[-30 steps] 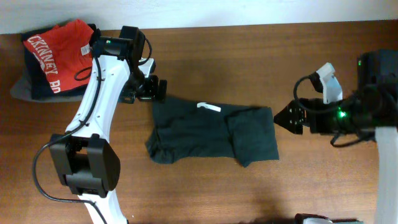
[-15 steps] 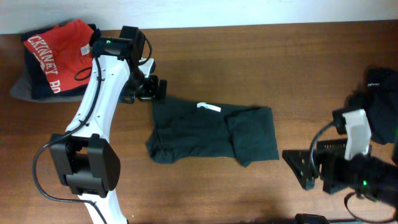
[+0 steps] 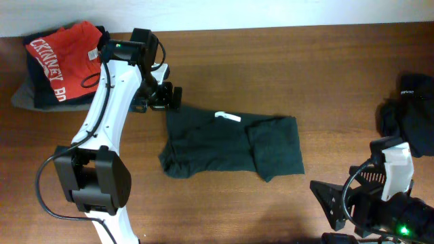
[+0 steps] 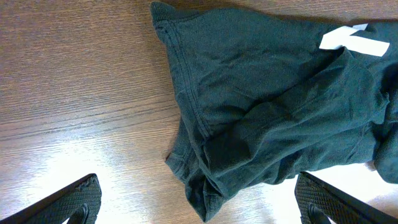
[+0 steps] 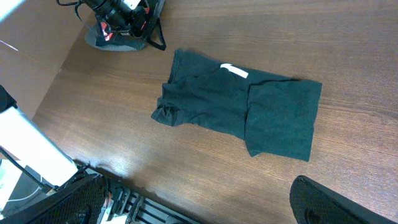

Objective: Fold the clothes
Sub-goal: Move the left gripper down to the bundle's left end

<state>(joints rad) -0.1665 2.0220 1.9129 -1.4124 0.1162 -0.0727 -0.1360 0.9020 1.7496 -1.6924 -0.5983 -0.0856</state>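
One dark T-shirt lies on the brown wood-grain table.

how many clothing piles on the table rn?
3. A folded stack topped by a red shirt, upper left of the overhead view; a dark green shirt mid-table; a black heap at the right edge, partly cropped. The stack may hide more garments.

The left arm stretches from its base at the near edge towards the far side, white links extended. The left hand points down, fingers spread wide with nothing between them. The right hand is held high at the near right corner, pointing leftward, its fingers parted wide too and empty.
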